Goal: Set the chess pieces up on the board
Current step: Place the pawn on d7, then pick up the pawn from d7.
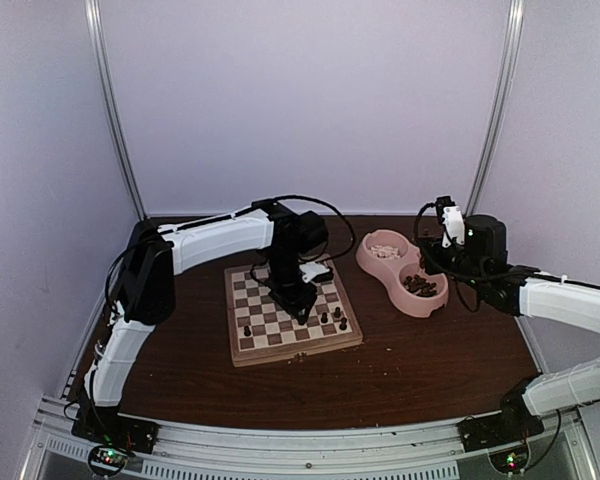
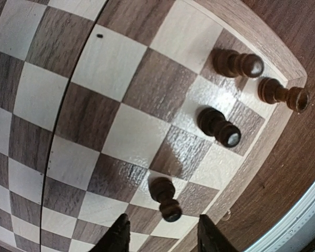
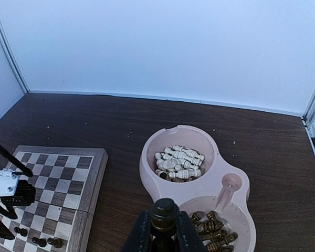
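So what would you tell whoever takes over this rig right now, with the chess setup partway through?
Left gripper: open, low over the board, with its fingers on either side of a standing dark piece and not touching it.
Right gripper: shut on a dark chess piece, above the pink double bowl.
Done: a few dark pieces stand near the board's right edge, including three neighbours. No cream ones show on the board.
Left: place the held piece, then the bowl's cream pieces and loose dark pieces.
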Available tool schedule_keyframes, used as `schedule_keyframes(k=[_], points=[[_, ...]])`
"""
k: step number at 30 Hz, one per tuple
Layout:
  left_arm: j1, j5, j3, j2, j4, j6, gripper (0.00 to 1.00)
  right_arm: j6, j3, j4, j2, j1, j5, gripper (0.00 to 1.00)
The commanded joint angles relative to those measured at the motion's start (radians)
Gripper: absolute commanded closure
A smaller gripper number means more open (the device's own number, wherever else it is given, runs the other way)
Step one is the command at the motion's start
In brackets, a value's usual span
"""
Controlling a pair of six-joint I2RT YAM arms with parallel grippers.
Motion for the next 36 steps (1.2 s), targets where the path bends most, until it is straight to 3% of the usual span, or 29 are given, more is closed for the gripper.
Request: schedule_keyframes(k=[1,7,11,15,18,23,29,31,33,36], points=[[-0.003,-0.015,0.019,-0.037,0.007,-0.009,0.52,-0.009,0.010,0.004,0.008,-0.005,0.002,0.97],[-0.004,-0.057,-0.016,-0.107,0.027,-0.031,0.52,-0.012,0.008,0.000,0.000,-0.005,0.003,0.98],[-0.031,-0.161,-0.123,-0.240,0.088,-0.041,0.48,-0.013,-0.003,0.002,-0.011,-0.005,0.011,0.98],[-0.047,-0.179,-0.258,-0.369,0.182,-0.062,0.42,-0.012,-0.020,0.014,-0.025,-0.005,0.022,0.97],[-0.067,-0.240,-0.420,-0.493,0.356,-0.050,0.03,-0.009,-0.030,0.024,-0.034,-0.005,0.028,0.97],[-0.075,-0.283,-0.686,-0.698,0.623,-0.047,0.02,-0.004,-0.057,0.056,-0.038,-0.005,0.034,0.97],[-0.090,-0.422,-0.863,-0.869,0.758,-0.040,0.02,0.005,-0.104,0.109,-0.053,-0.005,0.083,0.97],[-0.089,-0.518,-0.887,-0.893,0.760,-0.132,0.02,0.015,-0.124,0.136,-0.052,-0.005,0.108,0.97],[-0.087,-0.659,-0.903,-0.891,0.705,-0.328,0.02,0.029,-0.137,0.154,-0.048,-0.005,0.122,0.98],[-0.072,-0.559,-0.916,-0.866,0.686,-0.350,0.02,0.044,-0.149,0.171,-0.044,-0.005,0.136,0.97]])
